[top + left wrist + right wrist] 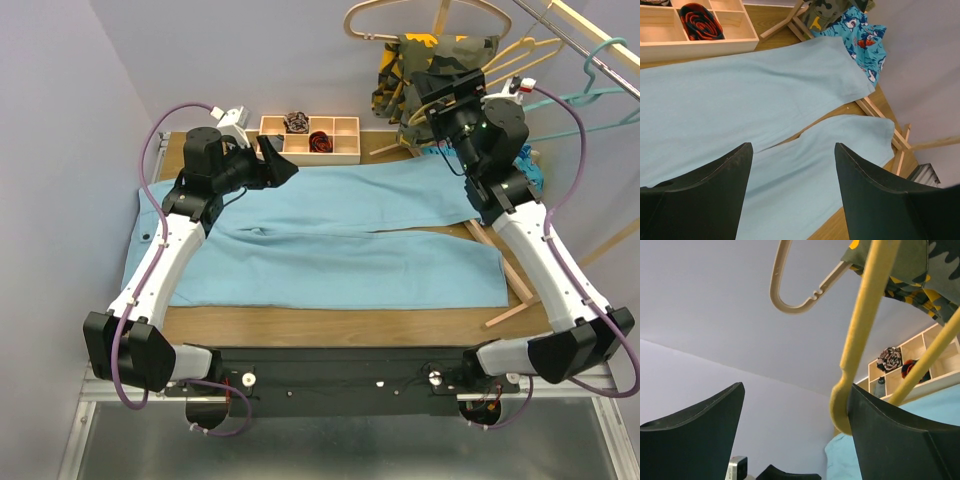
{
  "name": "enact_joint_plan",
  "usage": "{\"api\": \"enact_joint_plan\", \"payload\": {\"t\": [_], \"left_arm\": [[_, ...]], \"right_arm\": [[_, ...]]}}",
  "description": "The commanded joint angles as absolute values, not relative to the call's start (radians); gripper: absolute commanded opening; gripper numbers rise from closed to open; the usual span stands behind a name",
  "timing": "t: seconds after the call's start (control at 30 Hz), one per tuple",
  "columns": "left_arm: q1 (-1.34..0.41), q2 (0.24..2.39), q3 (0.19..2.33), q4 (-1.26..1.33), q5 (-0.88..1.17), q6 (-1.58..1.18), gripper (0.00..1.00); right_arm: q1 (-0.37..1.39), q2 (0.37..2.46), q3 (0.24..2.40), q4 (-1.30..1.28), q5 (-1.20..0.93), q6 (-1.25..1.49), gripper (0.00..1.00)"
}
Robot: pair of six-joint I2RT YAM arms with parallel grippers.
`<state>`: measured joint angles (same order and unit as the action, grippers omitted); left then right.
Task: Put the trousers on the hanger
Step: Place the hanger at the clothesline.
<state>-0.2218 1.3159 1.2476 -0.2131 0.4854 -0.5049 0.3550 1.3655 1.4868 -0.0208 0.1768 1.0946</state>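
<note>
The trousers (340,240) lay soft and limp, and the waistband suited gripping. The left gripper (792,146) and right gripper (796,386) stood open, empty.

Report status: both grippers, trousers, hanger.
Left gripper open above trousers. Right gripper open, raised beside yellow hanger. Trousers flat on table; teal hanger hanging far right, ungripped.

The left arm (165,255) and the right arm (545,260) are built alike: smooth white shell links joined by bulky black joint housings. A purple cable (147,155) is looped along the left arm, and a second purple cable (578,120) along the right. The left gripper (792,150) and the right gripper (795,390) are fitted with matt black, wedge-shaped fingers (715,190). Both bases are mounted on a black bar (340,375) at the worktop's near edge
</note>
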Motion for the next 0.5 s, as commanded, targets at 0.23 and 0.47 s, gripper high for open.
{"api": "enact_joint_plan", "payload": {"t": [0.23, 0.47], "left_arm": [[-0.216, 1.275, 1.223, -0.204, 0.347, -0.446, 0.76], [-0.215, 1.249, 1.178, -0.201, 0.345, -0.437, 0.78]], "right_arm": [[0.414, 1.353, 1.546, -0.166, 0.095, 0.927, 0.98], [0.534, 1.301, 1.543, -0.245, 0.207, 0.876, 1.00]]}}
